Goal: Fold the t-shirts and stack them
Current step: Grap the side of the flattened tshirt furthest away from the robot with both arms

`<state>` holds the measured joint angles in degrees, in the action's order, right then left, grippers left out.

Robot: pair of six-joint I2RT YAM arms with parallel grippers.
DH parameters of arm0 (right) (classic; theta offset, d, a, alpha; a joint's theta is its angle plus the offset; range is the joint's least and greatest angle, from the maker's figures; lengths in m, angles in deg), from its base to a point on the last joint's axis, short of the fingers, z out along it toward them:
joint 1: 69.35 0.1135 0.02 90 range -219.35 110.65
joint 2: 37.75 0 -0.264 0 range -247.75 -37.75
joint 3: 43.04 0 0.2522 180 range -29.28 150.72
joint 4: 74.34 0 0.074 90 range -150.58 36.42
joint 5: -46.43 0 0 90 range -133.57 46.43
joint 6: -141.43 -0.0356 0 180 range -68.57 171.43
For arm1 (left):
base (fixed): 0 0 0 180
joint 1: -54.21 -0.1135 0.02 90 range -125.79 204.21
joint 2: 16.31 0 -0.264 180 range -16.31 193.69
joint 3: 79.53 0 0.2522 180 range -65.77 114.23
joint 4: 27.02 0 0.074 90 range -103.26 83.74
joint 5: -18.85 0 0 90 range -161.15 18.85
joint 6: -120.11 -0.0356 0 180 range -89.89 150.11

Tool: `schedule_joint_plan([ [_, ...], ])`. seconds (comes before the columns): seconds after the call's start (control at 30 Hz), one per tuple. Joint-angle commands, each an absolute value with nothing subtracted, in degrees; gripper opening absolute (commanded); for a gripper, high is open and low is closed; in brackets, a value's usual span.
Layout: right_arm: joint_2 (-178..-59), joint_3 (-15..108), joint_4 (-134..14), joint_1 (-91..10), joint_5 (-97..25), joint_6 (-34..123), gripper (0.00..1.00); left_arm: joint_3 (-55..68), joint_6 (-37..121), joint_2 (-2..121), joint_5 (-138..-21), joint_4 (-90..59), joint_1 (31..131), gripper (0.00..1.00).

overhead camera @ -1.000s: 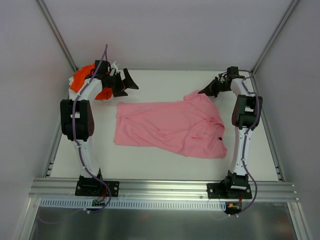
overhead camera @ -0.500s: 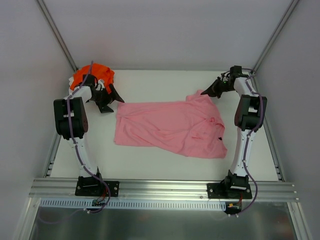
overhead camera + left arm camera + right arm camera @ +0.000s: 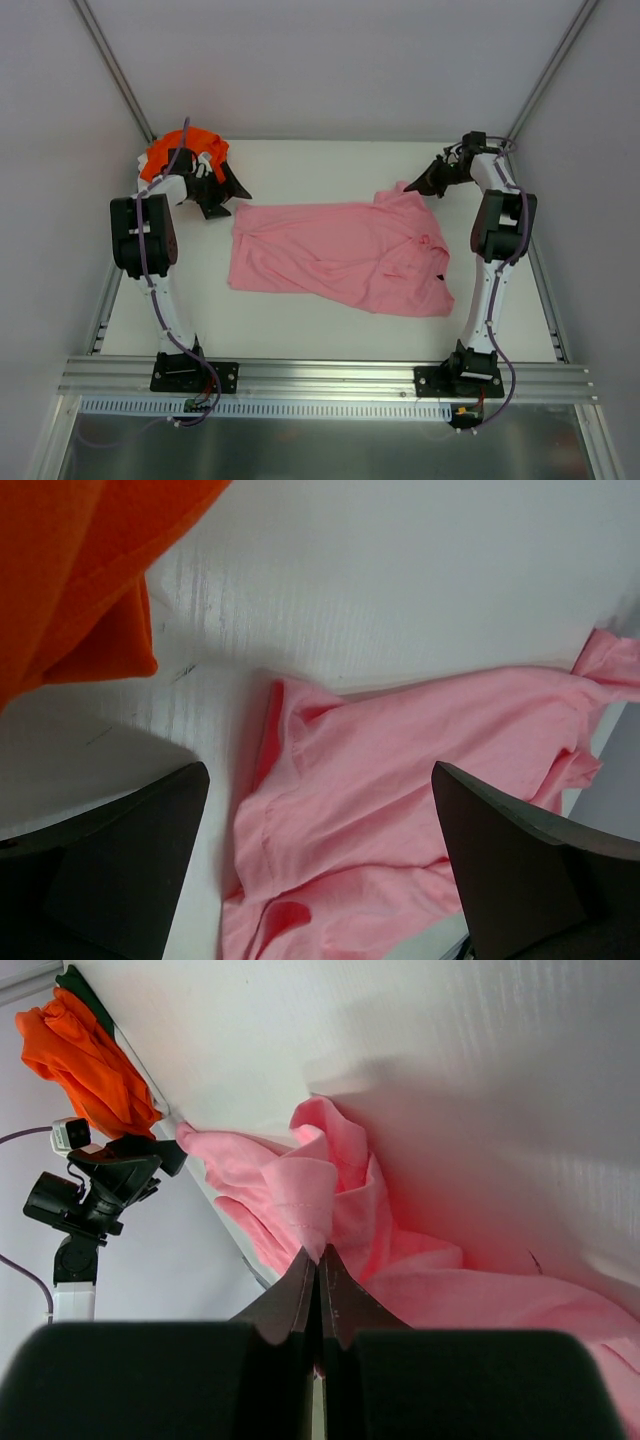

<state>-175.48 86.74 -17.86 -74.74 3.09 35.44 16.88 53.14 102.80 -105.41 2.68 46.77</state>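
The pink t-shirt [image 3: 340, 255] is spread across the middle of the desk [image 3: 320, 165]. It is mostly flat but rumpled and doubled over at its right end. A small fold at its far right corner is pinched by the right claw [image 3: 318, 1252], which is clenched on the cloth with only a thin ridge of fabric caught between the tips. The orange t-shirt [image 3: 185, 150] is bunched in an unfolded heap at the far left corner of the desk, near the pink shirt's far left corner but apart from it. The left claw [image 3: 224, 196] is held released, fingers wide, above the bare desk between the two shirts, and nothing is grasped by it.

The main risk is judged to lie in the shallow pinch: if the corner is pulled briskly, the cloth may be slipped out of the tips. More than one layer may also be caught, so the rumpled end could be dragged along rather than opened out. With the left corner unheld, the whole shirt may be skewed across the desk by a one-sided pull. Should the left claw be lowered carelessly, the orange heap could be snagged instead of the pink corner.
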Motion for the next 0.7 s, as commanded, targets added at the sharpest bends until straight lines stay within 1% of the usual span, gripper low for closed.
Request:
schedule_joint_plan([
  [0.0, -169.9, 86.8, -15.3, -75.5, 2.8, 36.8, 0.00, 16.2, 52.8, 104.4, -107.4, -1.2, 47.3, 0.97],
  [0.3, -169.1, 86.8, -14.3, -75.7, 2.8, 37.2, 0.00, 16.1, 54.7, 108.4, -111.0, -3.5, 50.0, 0.96],
  [0.43, -169.0, 86.6, -13.8, -75.7, 2.6, 37.6, 0.01, 17.4, 55.2, 109.5, -111.9, -3.5, 51.0, 0.91],
  [0.53, -168.7, 86.4, -13.8, -75.7, 2.6, 37.6, 0.01, 18.4, 55.3, 110.1, -113.2, -3.4, 51.2, 0.68],
  [0.57, -168.7, 86.4, -13.9, -75.7, 2.6, 37.7, 0.01, 19.3, 55.1, 110.2, -113.6, -3.0, 51.1, 0.43],
  [0.63, -168.7, 86.4, -14.0, -75.7, 2.7, 37.5, 0.01, 20.2, 54.5, 110.8, -114.0, -2.1, 51.2, 0.16],
  [0.67, -168.7, 86.5, -14.2, -75.7, 2.7, 37.5, 0.01, 20.4, 54.3, 110.7, -114.0, -1.8, 51.2, 0.00],
])
